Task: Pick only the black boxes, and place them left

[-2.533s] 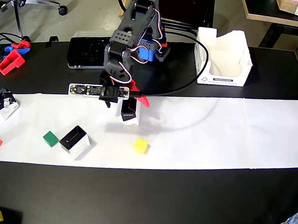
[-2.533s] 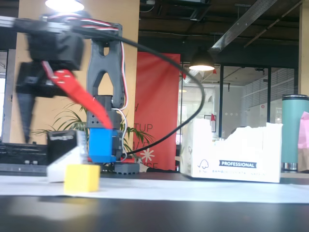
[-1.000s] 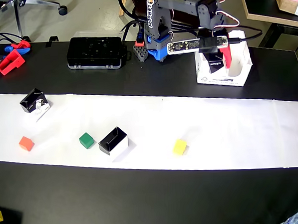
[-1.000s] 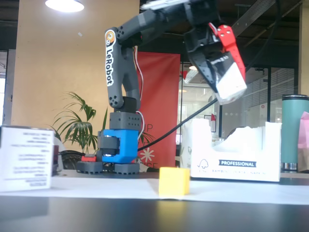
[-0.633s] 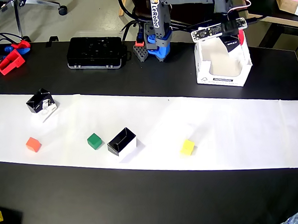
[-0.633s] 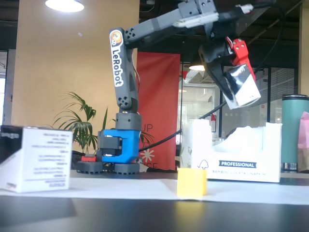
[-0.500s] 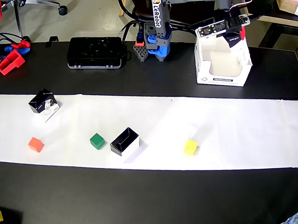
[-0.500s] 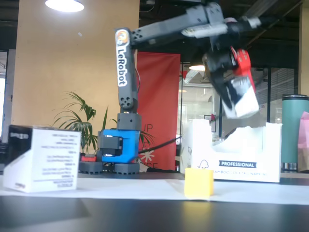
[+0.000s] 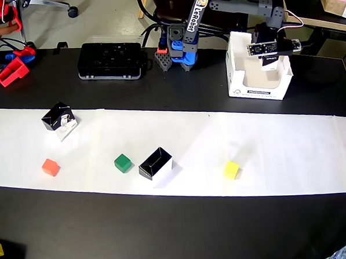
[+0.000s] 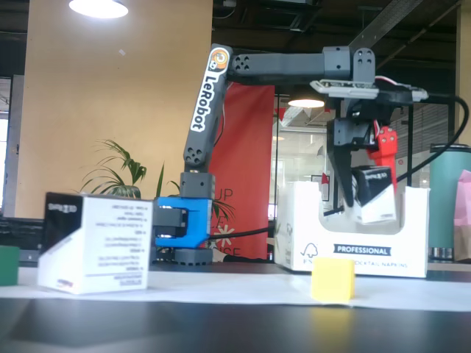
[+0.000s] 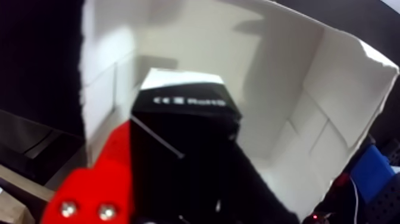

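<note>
**Arm holds a black box over the white tray**

The arm (image 10: 213, 95) rises from its blue base and reaches out level to the right in the fixed view, wrist bent down over the white cardboard tray (image 10: 412, 243). The gripper (image 10: 364, 202) is clamped on a black box (image 10: 373, 193) — the box hangs tilted within the tray's open top, above its floor. The wrist view shows that box (image 11: 184, 113) pinched between a red finger (image 11: 107, 173) and a dark one, tray walls all around.

Two more black boxes lie on the white paper strip (image 9: 278, 141) in the overhead view: one at the left (image 9: 59, 119), one near the middle (image 9: 156, 163). Just beside the middle box sits a green cube (image 9: 122, 163); an orange cube (image 9: 50, 166) lies farther left, a yellow cube (image 9: 231, 169) to the right — all well apart from the tray.
</note>
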